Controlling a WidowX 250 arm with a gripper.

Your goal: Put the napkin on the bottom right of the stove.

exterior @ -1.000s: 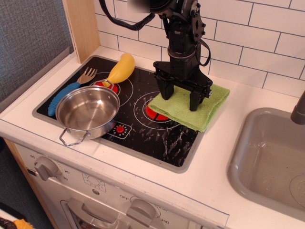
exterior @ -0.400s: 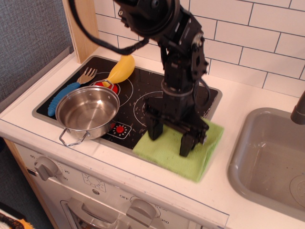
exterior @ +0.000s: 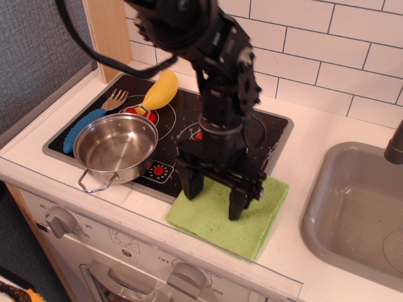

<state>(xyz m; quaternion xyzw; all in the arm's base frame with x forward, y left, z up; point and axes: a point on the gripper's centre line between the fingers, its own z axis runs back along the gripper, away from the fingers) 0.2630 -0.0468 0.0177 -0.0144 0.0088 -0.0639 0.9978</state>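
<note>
Napkin (exterior: 217, 220) lies flat at stove (exterior: 113, 85) front-right corner, overhanging grey rim onto counter; gripper (exterior: 214, 200) directly above, jaws spread, fingertips touching cloth, nothing grasped; you likely only need straight lift clear.

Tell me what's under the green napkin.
The napkin covers the stove's front right corner and some white counter. The gripper stands on it, jaws spread. Anything beneath the cloth is hidden.

The napkin (exterior: 223, 217) now lies at the stove's (exterior: 113, 88) five o'clock corner, dragged from its two o'clock area. The gripper (exterior: 214, 200) has travelled down with it, jaws spread, fingertips on the cloth.
</note>
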